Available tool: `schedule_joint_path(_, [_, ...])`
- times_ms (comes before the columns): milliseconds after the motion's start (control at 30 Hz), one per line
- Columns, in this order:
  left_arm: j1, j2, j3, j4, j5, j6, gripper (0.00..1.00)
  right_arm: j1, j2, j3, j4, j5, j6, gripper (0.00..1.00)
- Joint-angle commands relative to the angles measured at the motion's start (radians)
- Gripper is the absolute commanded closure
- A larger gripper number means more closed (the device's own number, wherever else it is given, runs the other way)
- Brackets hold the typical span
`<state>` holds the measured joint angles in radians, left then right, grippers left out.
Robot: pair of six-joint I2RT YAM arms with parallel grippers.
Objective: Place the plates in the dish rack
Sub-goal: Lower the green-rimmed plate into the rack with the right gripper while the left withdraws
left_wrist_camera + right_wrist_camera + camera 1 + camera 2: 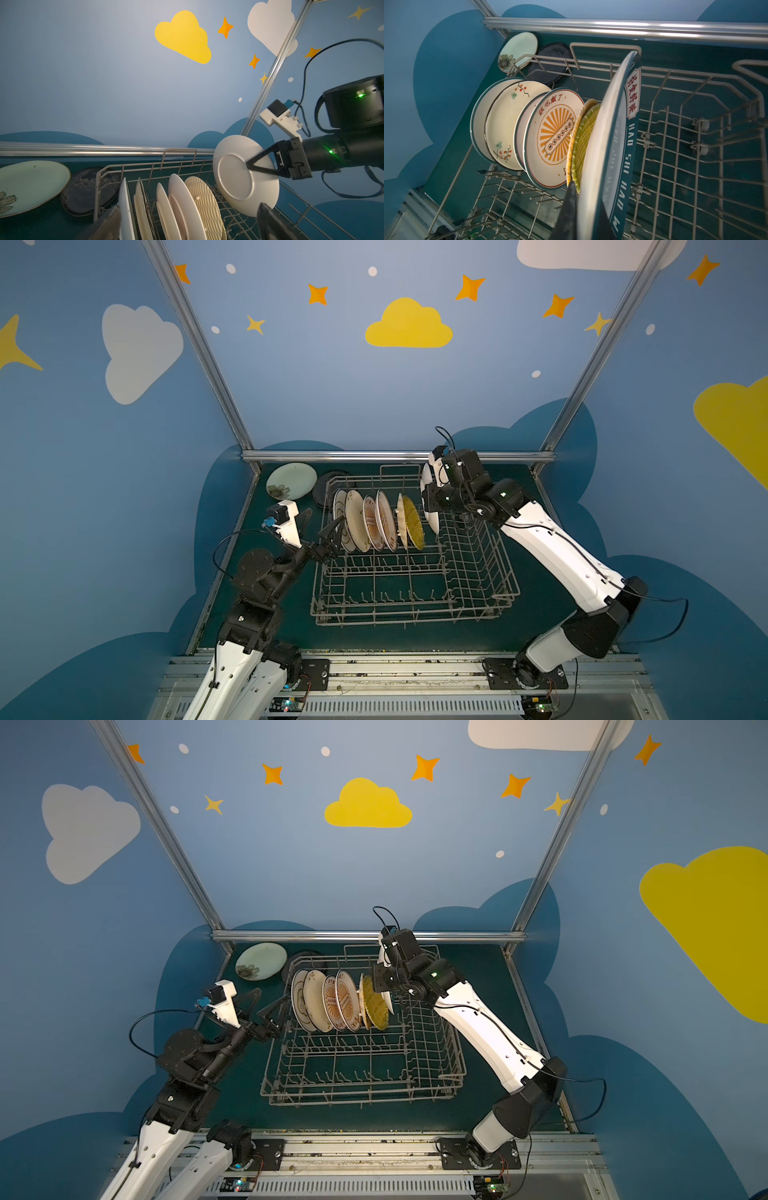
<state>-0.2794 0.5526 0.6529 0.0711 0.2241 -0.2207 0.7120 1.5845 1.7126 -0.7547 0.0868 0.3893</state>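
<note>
We see the right gripper [249,166] pinching a round white plate with a dark lettered rim [612,145]. It holds the plate on edge over the far part of the large grey wire dish rack [415,616], just beside a yellow woven-pattern plate [413,522] that ends the row of upright plates [365,522]. The left gripper [326,517] hangs spread wide at the rack's left wall, holding nothing. A pale green floral plate [291,481] and a black round plate [321,489] lie at the far left corner of the dark green bench [374,639].

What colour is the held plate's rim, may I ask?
The plate's rim is dark teal, white-lettered; best in right wrist view.
</note>
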Motion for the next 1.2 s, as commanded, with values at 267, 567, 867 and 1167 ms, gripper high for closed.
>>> schedule_joint_path(267, [0.005, 0.008, 0.018, 0.033, 0.038, -0.023, 0.00, -0.068, 0.047, -0.041, 0.126, -0.078, 0.053, 1.00])
schedule_joint_path(567, [0.006, 0.014, 0.017, 0.033, 0.041, -0.024, 0.00, -0.086, 0.092, -0.049, 0.138, -0.104, 0.071, 1.00])
schedule_joint_path(867, [0.005, 0.014, 0.016, 0.036, 0.043, -0.028, 0.00, -0.091, 0.107, -0.095, 0.141, -0.090, 0.040, 1.00])
schedule_joint_path(1167, [0.004, 0.015, 0.015, 0.036, 0.041, -0.028, 0.00, -0.090, 0.142, -0.115, 0.124, -0.038, 0.036, 1.00])
